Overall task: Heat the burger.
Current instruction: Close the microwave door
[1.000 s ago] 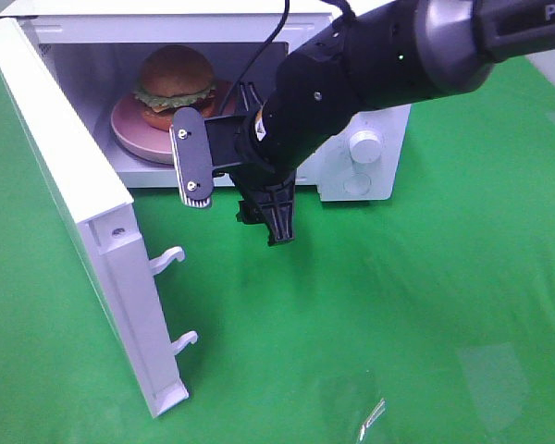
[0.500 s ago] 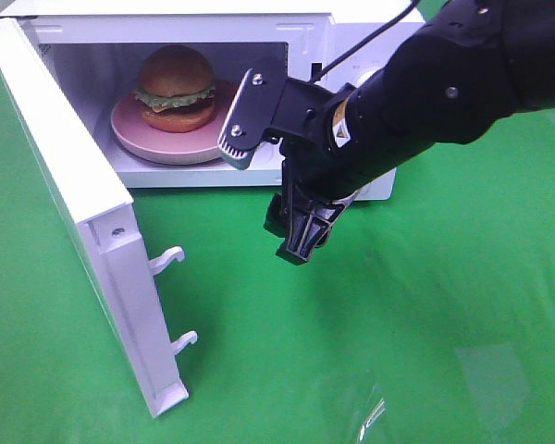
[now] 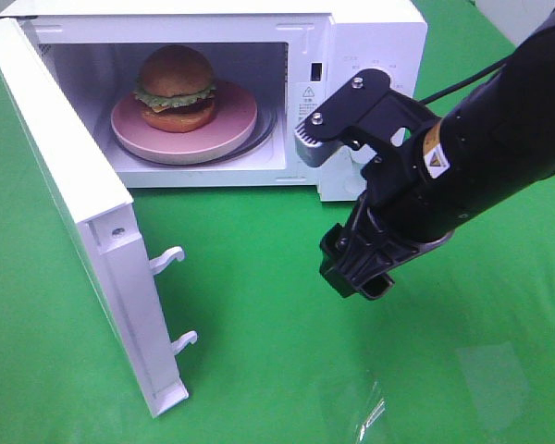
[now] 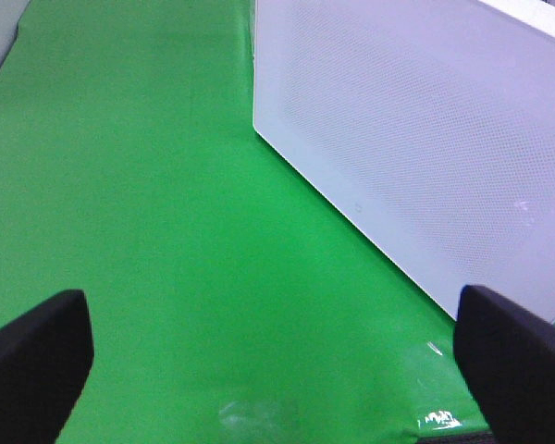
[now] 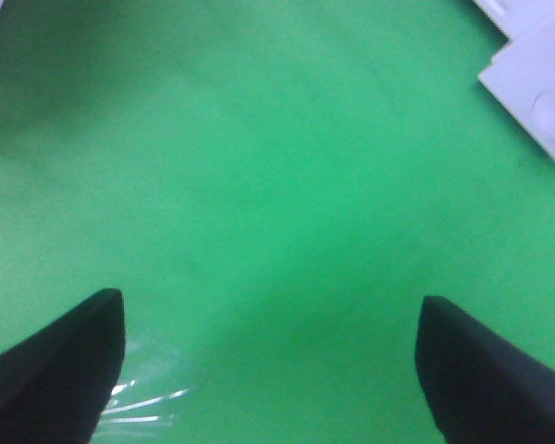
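Lab test bench, green cloth [image 3: 259, 351], white microwave [image 3: 370, 37]

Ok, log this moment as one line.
burger: on pink plate inside microwave | door: open | right pincer: open, empty, outside | left pincer: open, empty

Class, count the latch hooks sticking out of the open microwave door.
2. Both are on the microwave door's free edge: the upper hook, and the lower hook beneath it. None appear hidden.

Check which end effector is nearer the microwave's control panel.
Right. The right end effector hangs open just in front of the control panel; the left end effector sits beyond the open door, facing its outer face.
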`<state>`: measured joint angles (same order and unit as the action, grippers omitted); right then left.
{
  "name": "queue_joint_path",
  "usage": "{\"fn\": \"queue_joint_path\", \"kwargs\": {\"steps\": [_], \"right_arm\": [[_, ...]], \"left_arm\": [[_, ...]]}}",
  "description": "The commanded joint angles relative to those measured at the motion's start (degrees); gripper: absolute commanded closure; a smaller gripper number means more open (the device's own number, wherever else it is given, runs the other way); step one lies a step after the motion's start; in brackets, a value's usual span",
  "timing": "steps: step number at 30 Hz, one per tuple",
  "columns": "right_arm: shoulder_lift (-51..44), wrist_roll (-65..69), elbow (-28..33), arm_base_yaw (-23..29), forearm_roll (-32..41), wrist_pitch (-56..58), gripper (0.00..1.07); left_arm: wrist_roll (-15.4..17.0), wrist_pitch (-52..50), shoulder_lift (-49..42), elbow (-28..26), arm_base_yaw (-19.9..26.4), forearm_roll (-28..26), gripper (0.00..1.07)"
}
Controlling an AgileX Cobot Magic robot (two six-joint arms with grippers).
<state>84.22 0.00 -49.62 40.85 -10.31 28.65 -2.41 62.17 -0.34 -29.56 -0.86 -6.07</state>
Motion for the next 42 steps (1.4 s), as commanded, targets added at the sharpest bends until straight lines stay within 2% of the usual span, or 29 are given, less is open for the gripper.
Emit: {"fn": "queue_joint_path", "kwargs": {"steps": [1,2,3,7,9,18,26,31,33,34,36,40,41,42], "right_arm": [[-3.7,0.4,0.6,-4.0,4.0,6.4,0.31],[-3.7,0.4,0.6,-4.0,4.0,6.4,0.31],[-5.3,0.4,0.6,-6.5,5.0,9.5,0.31],[-8.9,1.1,0.6,-10.5,4.8,15.0,0.31],[-11.3,2.2,0.6,-11.3,3.8,18.1,0.31],[-19.4,6.1,1.4,-11.4,0.9,26.5,0.31],[-33.0,6.4,7.4,-11.4,1.4,29.1,0.31],[-36.8,6.4,9.0,-11.4,1.3,30.3,0.31],[-40.0,6.4,10.1,-11.4,1.4,30.8,0.31],[-45.1,6.4,11.9,-11.5,1.3,30.8,0.31],[-46.8,6.4,12.6,-11.5,1.3,30.9,0.31],[-51.4,6.4,15.4,-15.4,1.7,31.0,0.31],[-53.8,6.1,16.7,-19.0,1.6,30.9,0.31],[-53.8,6.1,16.7,-19.0,1.6,30.9,0.31]], "left_arm": [[-0.1,-0.8,-0.9,0.1,-0.1,-0.3,0.09],[-0.1,-0.8,-0.9,0.1,-0.1,-0.3,0.09],[-0.1,-0.8,-0.9,0.1,-0.1,-0.3,0.09],[-0.1,-0.8,-0.9,0.1,-0.1,-0.3,0.09],[-0.1,-0.8,-0.9,0.1,-0.1,-0.3,0.09],[-0.1,-0.8,-0.9,0.1,-0.1,-0.3,0.09],[-0.1,-0.8,-0.9,0.1,-0.1,-0.3,0.09],[-0.1,-0.8,-0.9,0.1,-0.1,-0.3,0.09],[-0.1,-0.8,-0.9,0.1,-0.1,-0.3,0.09],[-0.1,-0.8,-0.9,0.1,-0.1,-0.3,0.09],[-0.1,-0.8,-0.9,0.1,-0.1,-0.3,0.09],[-0.1,-0.8,-0.9,0.1,-0.1,-0.3,0.09],[-0.1,-0.8,-0.9,0.1,-0.1,-0.3,0.09],[-0.1,-0.8,-0.9,0.1,-0.1,-0.3,0.09]]}}
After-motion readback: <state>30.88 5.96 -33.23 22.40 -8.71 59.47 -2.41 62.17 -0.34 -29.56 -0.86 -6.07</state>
